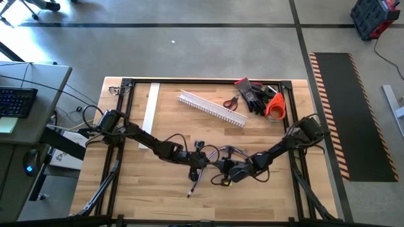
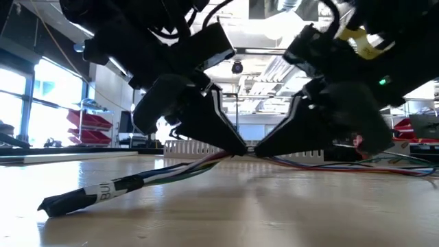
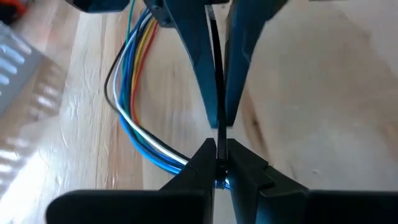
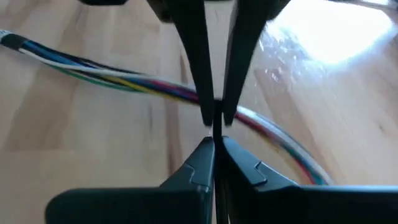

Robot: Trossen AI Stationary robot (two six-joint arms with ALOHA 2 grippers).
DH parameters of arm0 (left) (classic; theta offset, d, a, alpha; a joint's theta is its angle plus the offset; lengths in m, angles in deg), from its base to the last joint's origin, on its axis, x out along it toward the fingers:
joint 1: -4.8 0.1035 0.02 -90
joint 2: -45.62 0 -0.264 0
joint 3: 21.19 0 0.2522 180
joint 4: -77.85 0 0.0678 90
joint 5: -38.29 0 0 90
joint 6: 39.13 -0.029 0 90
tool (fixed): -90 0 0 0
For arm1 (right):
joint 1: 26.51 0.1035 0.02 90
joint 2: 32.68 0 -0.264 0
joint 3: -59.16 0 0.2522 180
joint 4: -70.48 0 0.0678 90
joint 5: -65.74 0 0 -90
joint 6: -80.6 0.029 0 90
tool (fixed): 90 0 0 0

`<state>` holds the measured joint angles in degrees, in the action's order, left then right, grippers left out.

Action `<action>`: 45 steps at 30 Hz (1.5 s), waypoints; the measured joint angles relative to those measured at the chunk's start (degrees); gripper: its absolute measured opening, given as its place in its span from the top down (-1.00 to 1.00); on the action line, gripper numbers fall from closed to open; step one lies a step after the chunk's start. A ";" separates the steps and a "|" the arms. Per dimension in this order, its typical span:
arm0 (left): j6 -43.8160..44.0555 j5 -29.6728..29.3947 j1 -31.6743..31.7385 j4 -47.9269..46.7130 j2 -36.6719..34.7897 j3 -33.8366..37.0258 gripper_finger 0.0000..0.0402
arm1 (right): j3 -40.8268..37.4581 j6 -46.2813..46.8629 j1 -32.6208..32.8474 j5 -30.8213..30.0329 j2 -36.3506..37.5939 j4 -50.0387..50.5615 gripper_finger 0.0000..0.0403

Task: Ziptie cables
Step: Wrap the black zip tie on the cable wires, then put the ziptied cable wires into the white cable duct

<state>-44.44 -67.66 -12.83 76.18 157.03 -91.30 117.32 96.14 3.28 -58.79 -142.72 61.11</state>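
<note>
Both jaws clamped on a thin black tie at the cables (image 1: 218,153), frame centre: left gripper (image 1: 201,160), right gripper (image 1: 228,169). Cinching step; next, release the tie.

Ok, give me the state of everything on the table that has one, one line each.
cables: bundled, lying on the table, pinched between both grippers.
zip tie: thin black strip, nipped by both grippers' tips.
left gripper: shut, tips at the bundle.
right gripper: shut, tip to tip with the left.
white slotted duct: lying flat, untouched.
scissors: lying beside the duct.
gloves: heaped at the far edge.
</note>
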 joint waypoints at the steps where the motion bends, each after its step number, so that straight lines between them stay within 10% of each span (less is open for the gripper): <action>1: -0.26 -0.33 -0.18 -0.46 0.00 0.02 0.98 | 0.08 2.60 0.82 -0.52 0.47 1.91 0.99; 12: 0.74 -0.98 -0.38 -2.69 0.07 0.50 0.92 | -0.28 6.53 2.51 -0.76 1.20 5.71 1.00; 26: 1.06 -1.14 -0.77 -7.97 -10.31 0.43 0.09 | -0.24 6.21 2.22 1.76 9.51 9.45 0.45; 38: 4.04 -1.74 -1.09 -9.39 -8.59 0.39 0.19 | -0.21 1.95 1.98 4.83 12.95 14.23 0.12; 45: 11.53 -12.72 0.50 -12.55 -8.28 0.39 0.25 | -0.21 -2.87 -1.65 6.78 22.07 25.96 -0.02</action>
<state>-32.91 -80.38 -12.34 63.63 148.75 -90.91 117.10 93.27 1.63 -52.01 -120.64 87.07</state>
